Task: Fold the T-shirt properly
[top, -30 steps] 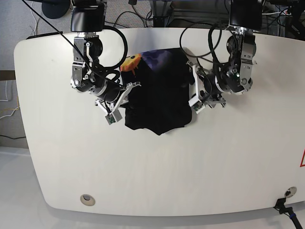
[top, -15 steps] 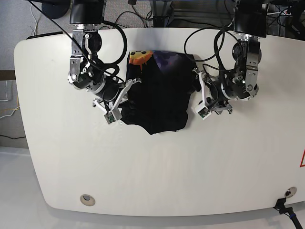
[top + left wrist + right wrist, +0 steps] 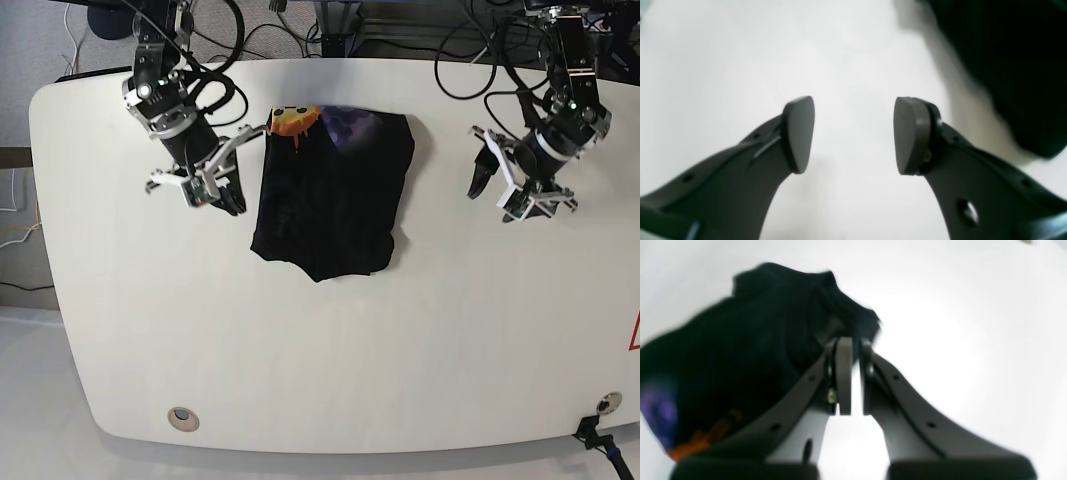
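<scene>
Black T-shirt (image 3: 332,200) released, both arms pulled back from it.
Shirt lies folded near the counter (image 3: 330,370) far edge, centre; left claw (image 3: 508,185) now spread wide and empty, right claw (image 3: 205,190) nearly closed on nothing. Fold looks rough.

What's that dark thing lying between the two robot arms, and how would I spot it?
Look at the white table, toward its far edge between the two arms. The T-shirt lies there, a folded black cloth bundle; an orange and purple print at its far end marks it.
</scene>
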Robot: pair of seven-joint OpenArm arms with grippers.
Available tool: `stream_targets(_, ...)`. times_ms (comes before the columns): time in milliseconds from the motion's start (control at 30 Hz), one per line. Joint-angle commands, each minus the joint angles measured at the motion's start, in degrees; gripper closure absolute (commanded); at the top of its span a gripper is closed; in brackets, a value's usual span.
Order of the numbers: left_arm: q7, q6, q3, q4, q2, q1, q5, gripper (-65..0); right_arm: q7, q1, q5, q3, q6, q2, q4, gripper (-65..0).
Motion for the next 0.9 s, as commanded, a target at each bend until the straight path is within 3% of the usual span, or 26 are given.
stream_targets(0, -9.1, 0.0, -4.4, 0.9, -0.3, 5.0, -0.3, -34.1, 12.7, -7.8, -0.4, 4.1, -0.4, 0.3, 1.1, -3.3)
stream_targets(100, -15.3, 0.0, -8.1, 0.9, -0.2, 10.2, -0.3, -34.1, 19.9, -15.5, -0.4, 7.1, -0.5, 0.2, 1.2, -3.3)
stream_targets(200, -17.6, 0.0, -12.4, 1.0, 1.8, 16.5, -0.4, -34.1, 23.9, -22.2, -0.4, 9.8, -0.5, -1.8, 1.2, -3.1)
stream_targets(333, -18.5, 0.0, -17.4, 2.6, 6.2, 26.7, -0.4, -34.1, 24.4, -30.1, -0.4, 11.3, -0.5, -4.2, 1.2, -3.1)
stream_targets(567, -18.6, 0.0, -18.2, 3.3, 13.7, 41.2, -0.3, -34.1, 24.4, -43.7, -0.5, 9.2, -0.5, -6.7, 0.9, -3.1)
stream_targets(733, -18.4, 0.0, -17.5, -4.3, 15.5, 43.0, 1.1, -34.1, 24.3, -45.4, -0.8, 7.0, -0.5, -7.1, -8.3, -3.1)
stream_targets(867, -18.6, 0.0, -12.6, -16.8, 12.6, 37.6, 6.5, -34.1, 24.3, -40.5, -0.7, 6.4, -0.5, -7.1, -20.0, -3.1)
